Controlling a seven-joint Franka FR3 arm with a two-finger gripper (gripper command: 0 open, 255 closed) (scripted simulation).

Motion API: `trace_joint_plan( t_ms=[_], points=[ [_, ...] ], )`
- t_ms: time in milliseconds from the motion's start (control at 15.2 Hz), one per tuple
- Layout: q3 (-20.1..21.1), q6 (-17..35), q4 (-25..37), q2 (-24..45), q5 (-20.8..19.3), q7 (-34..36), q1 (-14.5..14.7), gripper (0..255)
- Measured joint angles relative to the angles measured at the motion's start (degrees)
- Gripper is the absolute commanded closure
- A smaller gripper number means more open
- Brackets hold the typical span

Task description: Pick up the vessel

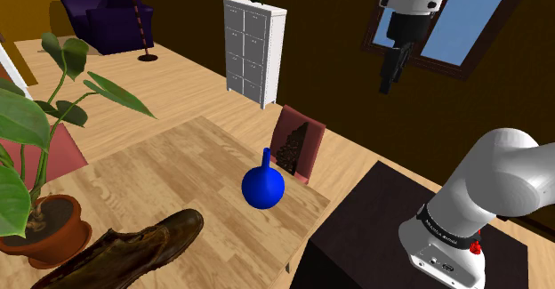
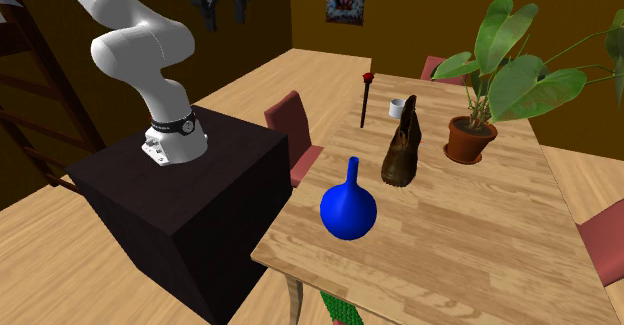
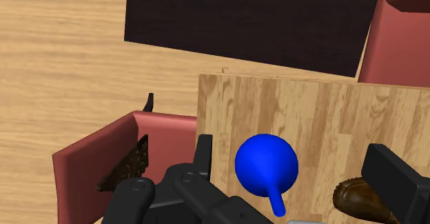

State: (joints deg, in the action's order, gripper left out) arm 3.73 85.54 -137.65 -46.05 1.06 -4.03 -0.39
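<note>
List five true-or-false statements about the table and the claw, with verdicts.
1. The vase is blue. True.
2. The claw grips the vase. False: it hangs open, high above the table, apart from the vase.
3. A brown boot is on the table. True.
4. The plant stands on the floor. False: its pot stands on the table, beyond the boot in the second exterior view.
5. The vase lies on its side. False: it stands upright, neck up.
</note>
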Motion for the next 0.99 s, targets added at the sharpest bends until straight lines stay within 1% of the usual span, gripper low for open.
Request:
trace_joint_plan(
  t_ms=[132,264,528,990],
  points=[
    [0.2,1.0,-0.5,0.5,0.2,0.2,0.1,0],
    [0.7,4.4,-1.7,2.4,0.5,0.6,0.2,0],
    [2.1,12.2,-3.8,7.5,1.4,1.6,0.6,0],
    [4.7,27.1,-5.3,19.6,2.2,3.6,1.1,0]
  ],
)
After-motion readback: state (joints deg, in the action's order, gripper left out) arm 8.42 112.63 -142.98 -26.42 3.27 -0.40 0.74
